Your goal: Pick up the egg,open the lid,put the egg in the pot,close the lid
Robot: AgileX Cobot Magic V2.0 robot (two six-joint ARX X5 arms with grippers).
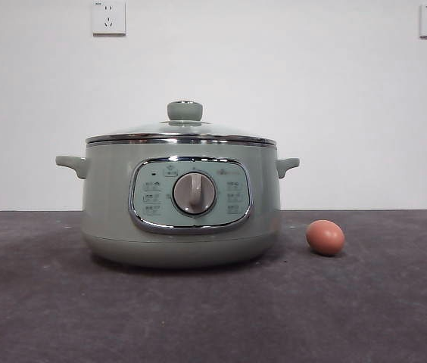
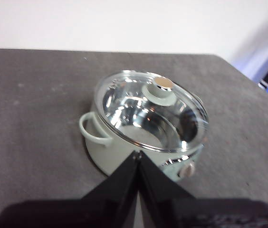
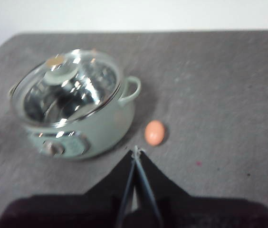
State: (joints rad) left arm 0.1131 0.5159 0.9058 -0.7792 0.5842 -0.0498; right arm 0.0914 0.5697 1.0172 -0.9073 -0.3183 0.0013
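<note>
The sage-green pot (image 1: 181, 204) stands on the dark table with its dial facing the front camera. Its lid (image 1: 181, 134) sits closed on the rim, knob (image 1: 185, 110) on top. The brown-orange egg (image 1: 325, 237) lies on the table just right of the pot, apart from it. My left gripper (image 2: 137, 154) is shut and hangs above and short of the pot (image 2: 143, 137), on its handle side. My right gripper (image 3: 136, 151) is shut too, raised above the table a little short of the egg (image 3: 154, 132). Neither arm shows in the front view.
A grey table mat (image 1: 213, 318) covers the table up to a white wall with two sockets (image 1: 108, 17). The table's far edge (image 2: 100, 50) shows in the left wrist view.
</note>
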